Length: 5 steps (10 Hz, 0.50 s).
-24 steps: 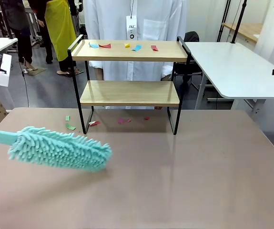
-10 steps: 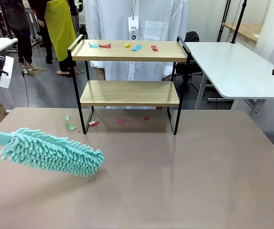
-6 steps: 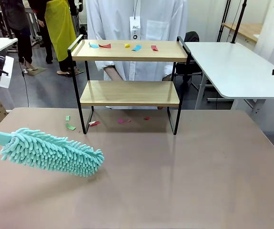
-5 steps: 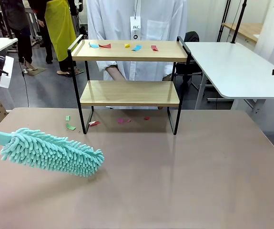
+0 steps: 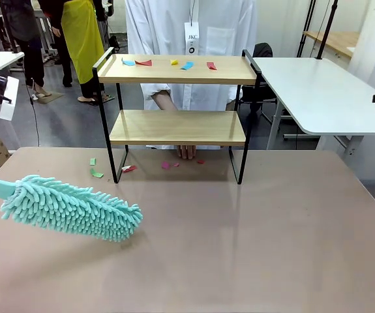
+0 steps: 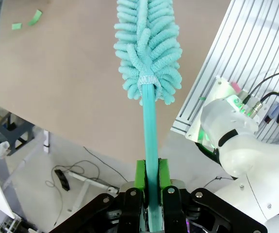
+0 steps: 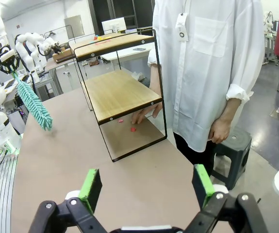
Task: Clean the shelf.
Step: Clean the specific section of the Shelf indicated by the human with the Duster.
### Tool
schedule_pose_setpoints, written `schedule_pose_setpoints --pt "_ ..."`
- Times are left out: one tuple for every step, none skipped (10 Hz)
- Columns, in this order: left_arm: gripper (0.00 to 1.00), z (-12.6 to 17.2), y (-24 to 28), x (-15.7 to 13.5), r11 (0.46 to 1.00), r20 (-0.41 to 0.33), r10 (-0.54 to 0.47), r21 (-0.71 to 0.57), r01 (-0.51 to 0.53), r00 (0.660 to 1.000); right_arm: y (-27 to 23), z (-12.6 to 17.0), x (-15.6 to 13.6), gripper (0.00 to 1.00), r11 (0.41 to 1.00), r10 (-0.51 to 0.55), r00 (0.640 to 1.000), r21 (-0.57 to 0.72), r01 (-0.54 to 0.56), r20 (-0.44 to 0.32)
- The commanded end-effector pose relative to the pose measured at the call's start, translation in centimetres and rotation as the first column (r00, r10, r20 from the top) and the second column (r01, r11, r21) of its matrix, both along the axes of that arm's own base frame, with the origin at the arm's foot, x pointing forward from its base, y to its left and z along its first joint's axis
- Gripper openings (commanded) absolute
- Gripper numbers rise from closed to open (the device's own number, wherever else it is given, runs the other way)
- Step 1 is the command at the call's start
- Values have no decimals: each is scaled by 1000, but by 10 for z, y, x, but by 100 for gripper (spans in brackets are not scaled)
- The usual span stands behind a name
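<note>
The person (image 7: 205, 73) is wearing a long white coat with rolled sleeves and a white hanging badge (image 7: 181, 26). The black right gripper (image 7: 146, 184) is showing green pads (image 7: 91, 184) on its fingers.

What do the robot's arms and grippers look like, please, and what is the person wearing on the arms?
The left gripper and right gripper are black, with bolted knuckles and bright green finger pads. The left arm is glossy white and rounded, with a black band, a green light and thin cables beside it. The person's sleeves are white, rolled up.
</note>
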<state>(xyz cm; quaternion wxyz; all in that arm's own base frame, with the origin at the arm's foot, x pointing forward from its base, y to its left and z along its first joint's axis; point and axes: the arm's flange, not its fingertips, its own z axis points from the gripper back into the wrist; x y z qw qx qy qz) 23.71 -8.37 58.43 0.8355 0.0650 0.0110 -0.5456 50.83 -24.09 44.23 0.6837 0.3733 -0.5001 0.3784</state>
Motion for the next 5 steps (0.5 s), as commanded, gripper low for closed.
schedule_pose_setpoints --pt "13 1 1 -2 1000 -3 3 -17 -3 1000 1 3 0 100 1000 3 1000 -6 -3 3" --pt "13 1 1 -2 1000 -3 3 -17 -3 1000 1 3 0 100 1000 3 1000 -6 -3 3" --pt "13 1 1 -2 1000 -3 3 -17 -3 1000 1 3 0 100 1000 3 1000 -6 -3 3" --pt "13 1 1 -2 1000 -3 3 -17 -3 1000 1 3 0 100 1000 3 1000 -6 -3 3" --pt "13 1 1 -2 1000 -3 3 -17 -3 1000 1 3 0 100 1000 3 1000 -6 -3 3"
